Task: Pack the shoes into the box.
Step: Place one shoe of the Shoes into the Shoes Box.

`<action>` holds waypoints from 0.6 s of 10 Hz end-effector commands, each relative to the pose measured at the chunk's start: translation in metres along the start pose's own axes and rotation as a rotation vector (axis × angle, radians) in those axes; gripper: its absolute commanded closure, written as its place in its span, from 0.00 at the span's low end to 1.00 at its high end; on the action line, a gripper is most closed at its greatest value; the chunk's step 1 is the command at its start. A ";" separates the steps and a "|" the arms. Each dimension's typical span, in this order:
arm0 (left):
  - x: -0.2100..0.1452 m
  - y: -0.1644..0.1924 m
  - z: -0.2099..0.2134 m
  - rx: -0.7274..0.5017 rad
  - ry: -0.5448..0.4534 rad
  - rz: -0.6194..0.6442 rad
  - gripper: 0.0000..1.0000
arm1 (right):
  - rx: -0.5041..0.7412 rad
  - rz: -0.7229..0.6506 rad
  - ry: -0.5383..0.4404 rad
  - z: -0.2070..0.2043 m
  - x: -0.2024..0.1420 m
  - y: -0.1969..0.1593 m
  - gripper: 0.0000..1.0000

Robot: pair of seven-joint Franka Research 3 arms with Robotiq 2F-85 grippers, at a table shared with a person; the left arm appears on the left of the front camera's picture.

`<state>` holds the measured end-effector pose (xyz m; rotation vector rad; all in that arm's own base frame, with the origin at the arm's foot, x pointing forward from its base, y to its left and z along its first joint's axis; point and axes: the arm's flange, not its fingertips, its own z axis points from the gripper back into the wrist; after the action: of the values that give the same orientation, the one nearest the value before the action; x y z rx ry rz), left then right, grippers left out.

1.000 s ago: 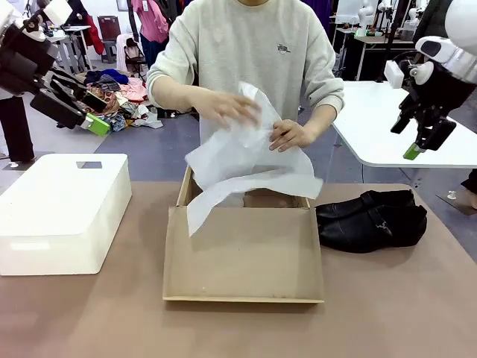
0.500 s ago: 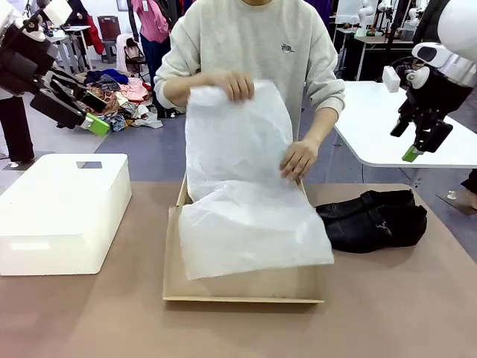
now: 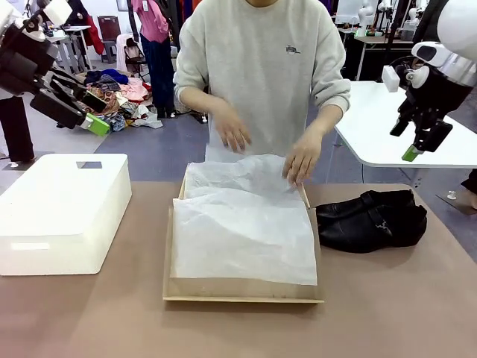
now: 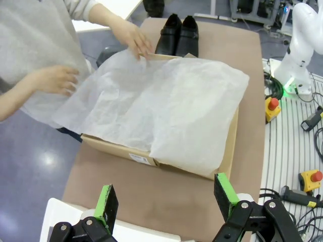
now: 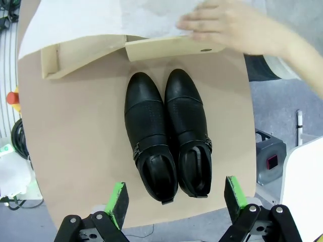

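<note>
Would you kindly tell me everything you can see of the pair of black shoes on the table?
The shoes are a glossy black, leather-looking pair with pointed toes, perforated fronts and a strap with a small metal buckle over each instep. Their openings are empty. They stand upright on their soles, side by side and touching, on the brown table, to the robot's right of the box, toes toward it with a small gap between. Nothing else touches them.

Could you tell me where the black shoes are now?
Front view: the glossy black leather shoes sit on the brown table, right of the tan cardboard box.
</note>
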<state>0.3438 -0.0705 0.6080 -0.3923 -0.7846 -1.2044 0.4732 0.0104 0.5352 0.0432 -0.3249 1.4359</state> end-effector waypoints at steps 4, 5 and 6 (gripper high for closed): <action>0.000 0.000 0.001 -0.009 -0.012 -0.008 0.00 | -0.037 0.038 0.071 -0.033 -0.021 -0.044 0.00; 0.000 0.000 0.001 -0.009 -0.012 -0.008 0.00 | -0.045 0.039 0.088 -0.044 -0.027 -0.053 0.00; 0.000 0.000 0.001 -0.009 -0.012 -0.008 0.00 | -0.043 0.040 0.089 -0.054 -0.033 -0.060 0.00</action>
<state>0.3438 -0.0703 0.6081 -0.3918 -0.7846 -1.2039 0.5264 -0.0128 0.4857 -0.0265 -0.2977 1.4351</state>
